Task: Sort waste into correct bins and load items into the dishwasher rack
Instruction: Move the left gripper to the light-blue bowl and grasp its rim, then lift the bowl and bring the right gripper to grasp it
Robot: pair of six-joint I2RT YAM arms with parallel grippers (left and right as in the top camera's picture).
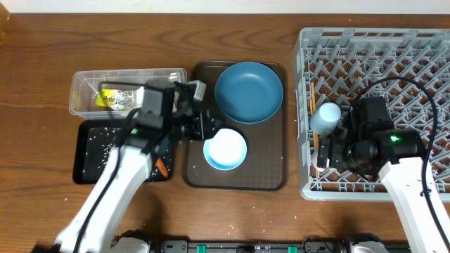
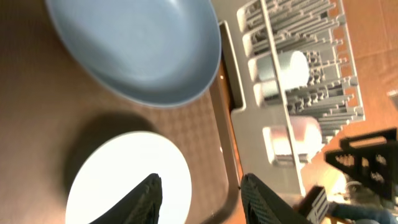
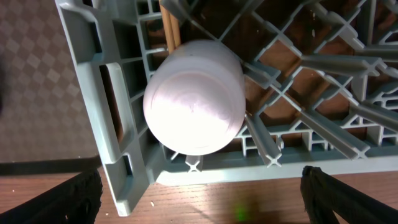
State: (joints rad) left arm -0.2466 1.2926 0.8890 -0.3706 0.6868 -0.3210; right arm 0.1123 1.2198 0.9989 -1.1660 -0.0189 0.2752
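Brown wooden tabletop point(image 1: 42, 105) runs under everything. At the far left a clear plastic tub point(image 1: 77, 91) holds a yellow-green wrapper point(image 1: 116, 100). Just near it, a shallow black tray point(image 1: 83, 165) carries scattered white rice grains point(image 1: 95, 144) and a short orange carrot point(image 1: 162, 169) at its near right corner.

In the middle, a brown serving tray point(image 1: 271, 169) bears a dark-blue plate point(image 1: 248, 91) at its far end and a light-blue bowl point(image 1: 226, 151) nearer. The left gripper point(image 2: 205, 199) hangs over the bowl's far left edge, fingers partly apart with nothing between them.

On the right, the grey dishwasher rack point(image 1: 394, 34) holds a light-blue cup point(image 1: 325, 117) along its left side. A pinkish-white cup point(image 3: 193, 99) sits upturned in the near left corner. The right gripper point(image 3: 202, 196) is spread wide over it, gripping nothing.
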